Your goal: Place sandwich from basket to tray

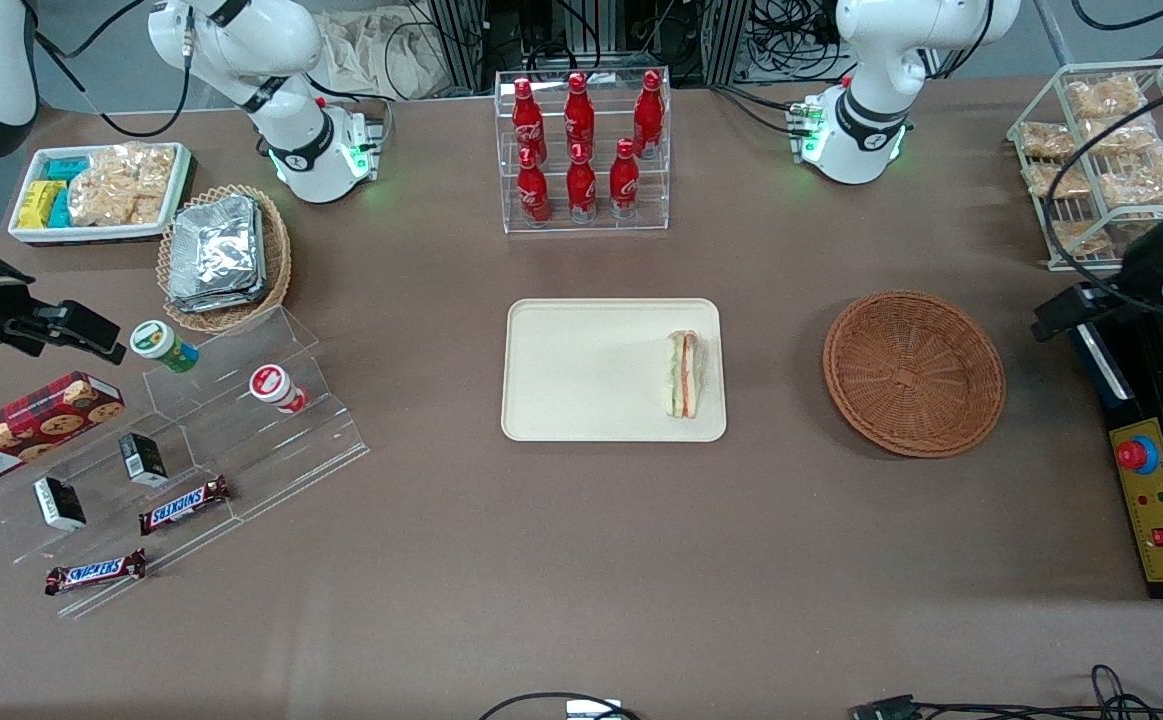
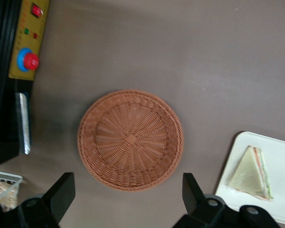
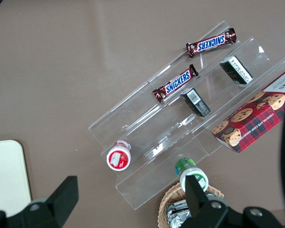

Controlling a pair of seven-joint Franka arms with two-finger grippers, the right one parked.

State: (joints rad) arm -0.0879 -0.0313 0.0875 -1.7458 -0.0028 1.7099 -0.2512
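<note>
A sandwich lies on its side on the cream tray, near the edge facing the empty wicker basket. Soft, light and easily crushed, it would best be gripped gently across its bread faces. The claw hangs spread and empty above the basket. The brown counter leaves ample room around the tray.

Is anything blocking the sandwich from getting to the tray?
No. The sandwich already lies on the tray; the basket is empty. The gripper hovers above the basket, jaws open.
</note>
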